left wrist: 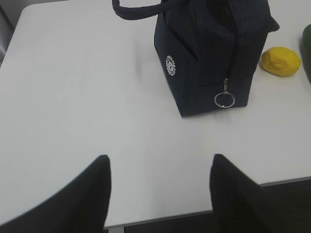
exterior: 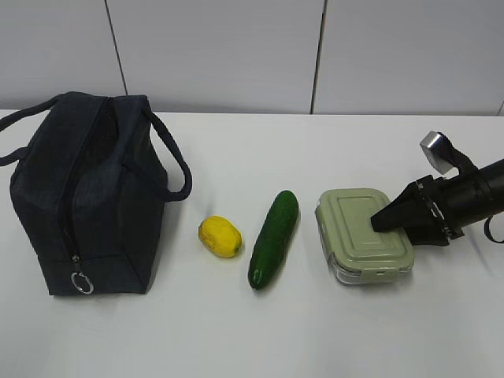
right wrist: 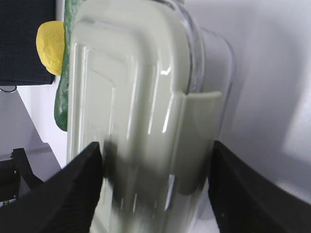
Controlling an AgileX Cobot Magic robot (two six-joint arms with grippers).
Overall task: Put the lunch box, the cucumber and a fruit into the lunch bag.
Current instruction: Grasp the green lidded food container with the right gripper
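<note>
A: Where does everything sit on the surface [exterior: 236,331]?

B: In the exterior view, four things lie in a row. The lunch bag [exterior: 83,197] stands at nine o'clock, upright, with its zipper run down the near end and the ring pull [exterior: 82,283] hanging at the bottom. Just to its three o'clock side lies the fruit [exterior: 220,236], yellow and apart from the bag. Next comes the cucumber [exterior: 275,238], lying at a slant, its near tip toward six o'clock. Then the lunch box [exterior: 365,235], lid on, close beside the cucumber but not touching it.

A: And the right claw [exterior: 394,218]?

B: It reaches in from three o'clock, its dark tip over the green lid. In the right wrist view its two fingers [right wrist: 82,187] stand spread on either side of the box, the lid filling the gap between them. Whether they press the box's sides I cannot tell.

A: The left claw [left wrist: 158,187]?

B: Released. The left wrist view shows its fingers wide apart with only bare surface between them, well short of the bag, which stands toward one o'clock with its white logo [left wrist: 170,65] facing the camera.
</note>
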